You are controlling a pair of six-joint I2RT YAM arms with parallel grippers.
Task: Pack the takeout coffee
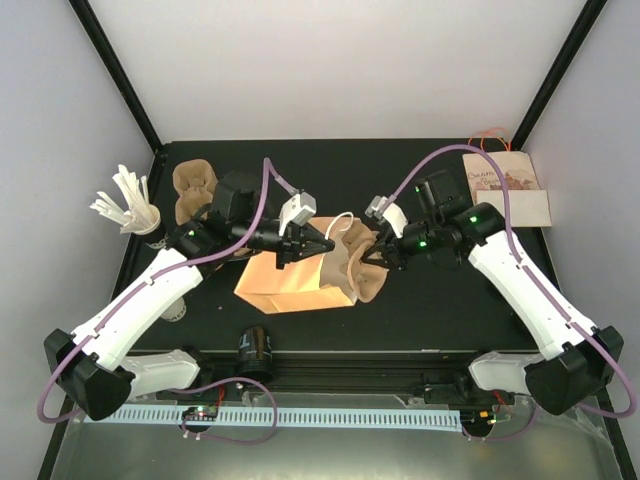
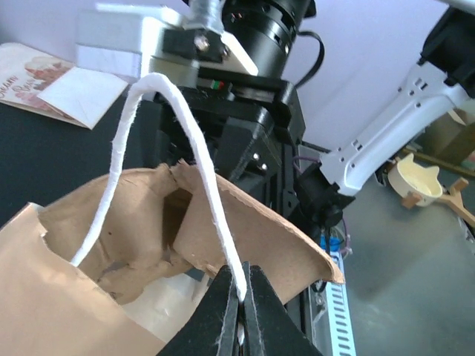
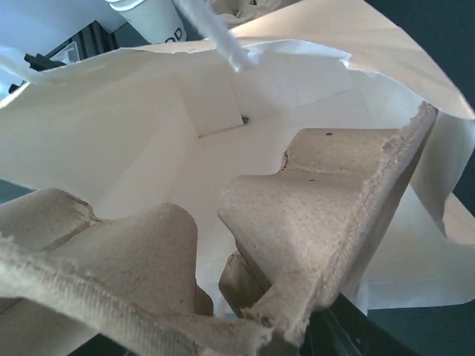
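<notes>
1. The bag [image 1: 285, 285] lies on its side in the middle of the tabletop [image 1: 450, 310], with its mouth facing right.
2. A pulp carrier [image 1: 362, 268] sits partly inside that mouth, and its right part sticks out.
3. The left end effector [image 2: 239, 282] is pinched together on the bag's white handle [image 2: 152, 81].
4. The right end effector [image 1: 383, 257] is at the carrier's outer edge. I cannot tell whether it is clamped on it.
5. A second carrier [image 1: 195, 182] sits at upper left, and a printed card [image 1: 505, 190] at upper right.

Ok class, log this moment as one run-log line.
left fingers: shut on bag handle | right fingers: holding pulp cup carrier | paper bag: on its side, carrier partway in
</notes>
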